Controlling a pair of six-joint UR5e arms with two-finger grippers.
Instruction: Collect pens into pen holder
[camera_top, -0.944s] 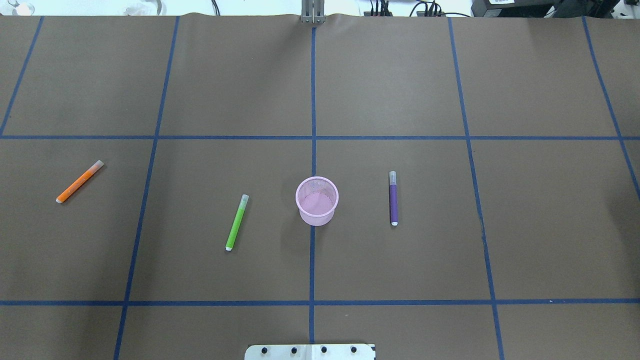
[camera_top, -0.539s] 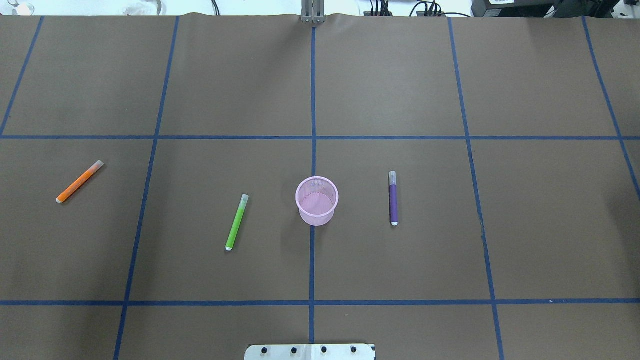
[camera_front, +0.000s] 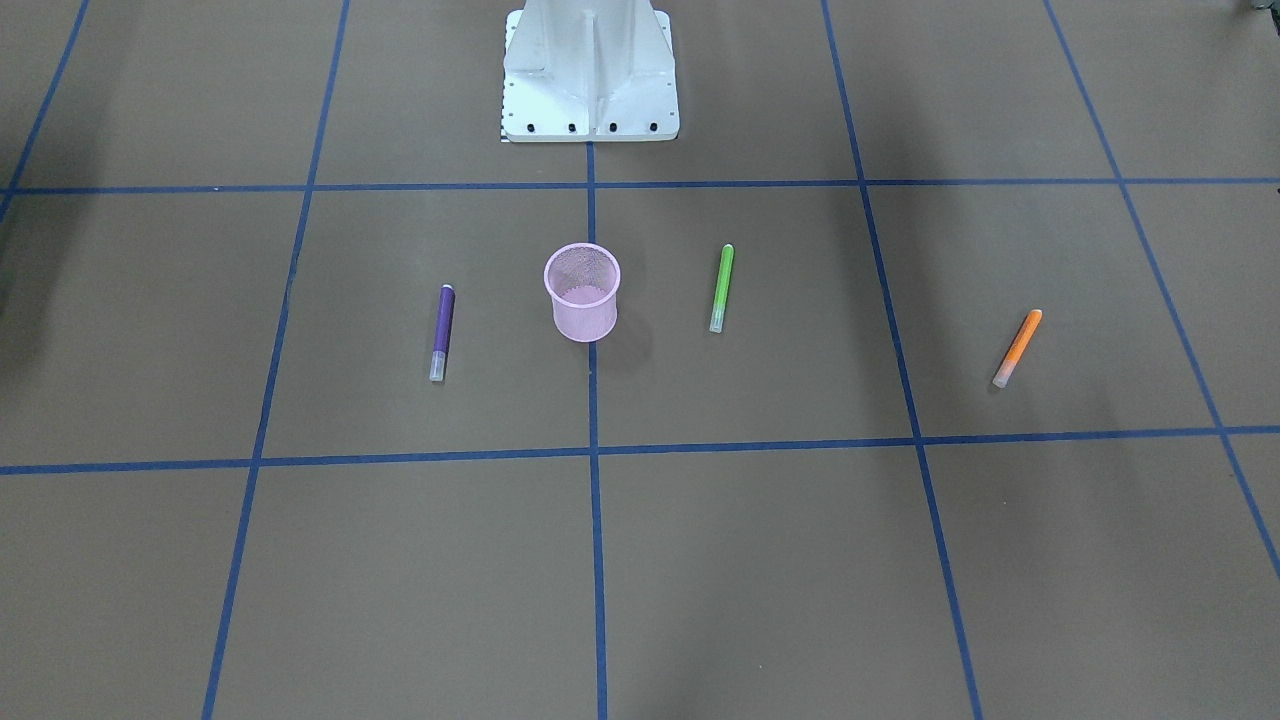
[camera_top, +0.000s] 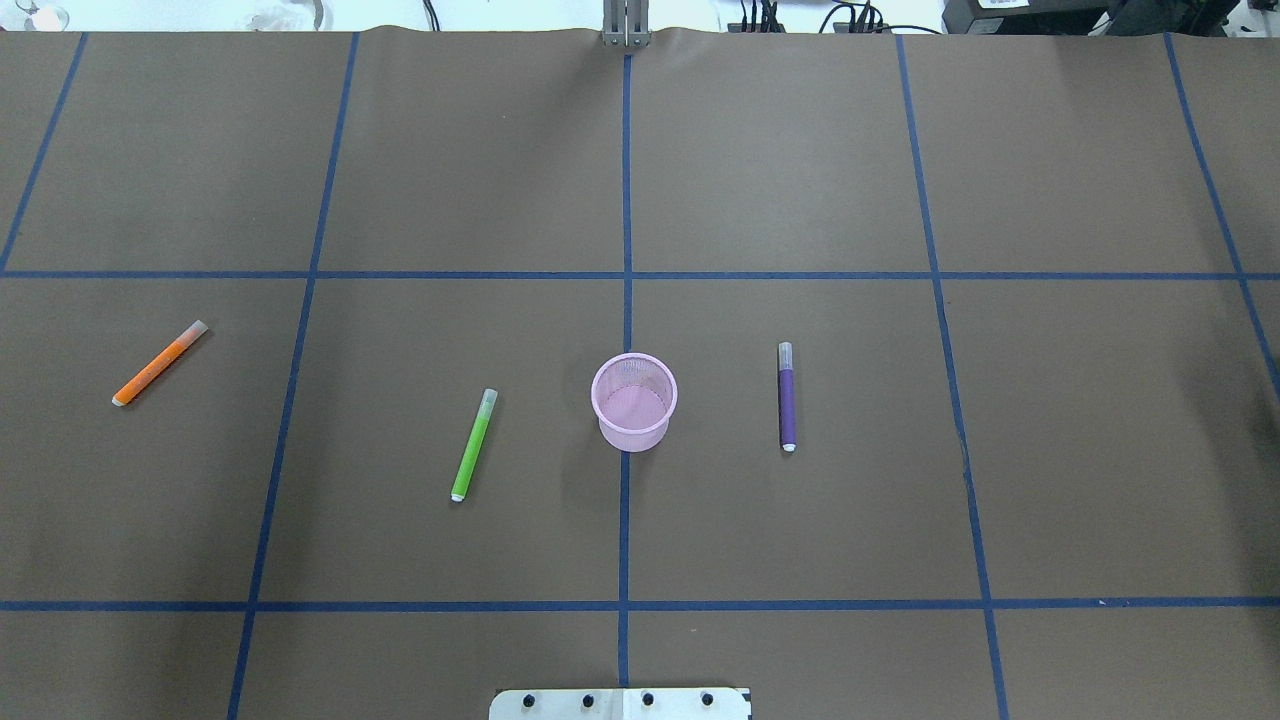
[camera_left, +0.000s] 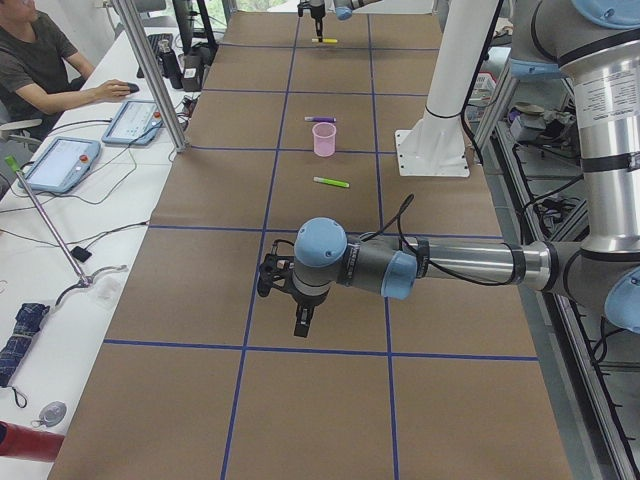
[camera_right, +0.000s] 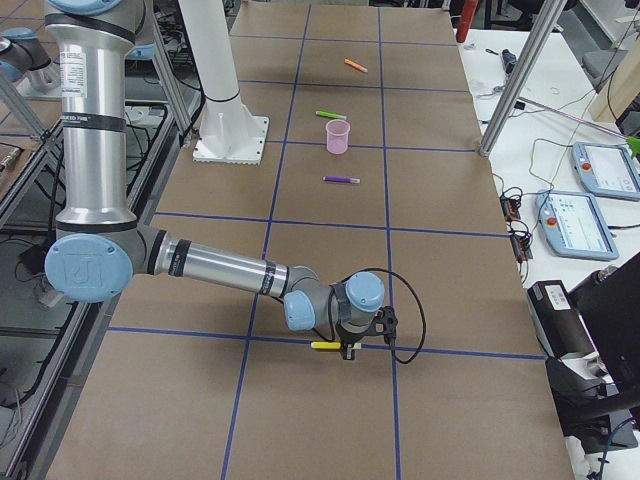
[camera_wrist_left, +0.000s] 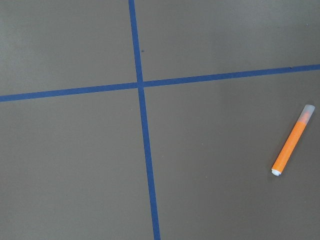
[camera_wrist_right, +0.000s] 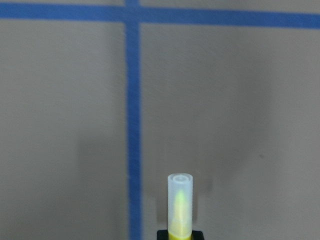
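- right gripper (camera_right: 345, 346): low over the table near the robot's right end, clamped on the yellow pen (camera_wrist_right: 180, 204). in the wrist view the pen's pale cap points ahead, beside a crossing of blue tape lines (camera_wrist_right: 132, 100).
- left gripper (camera_left: 303, 322): hangs over the table's left end. it is seen only from the side, so i cannot tell how its jaws stand.
- orange pen (camera_wrist_left: 292, 141): lies flat on the brown paper (camera_top: 800, 160), well apart from the other things.
- pen holder (camera_top: 633, 436): stands upright on the centre tape line.
- green pen (camera_top: 474, 445): lies on the paper near the holder's left, not touching it.
- purple pen (camera_top: 786, 397): lies near the holder's right, also apart from it.
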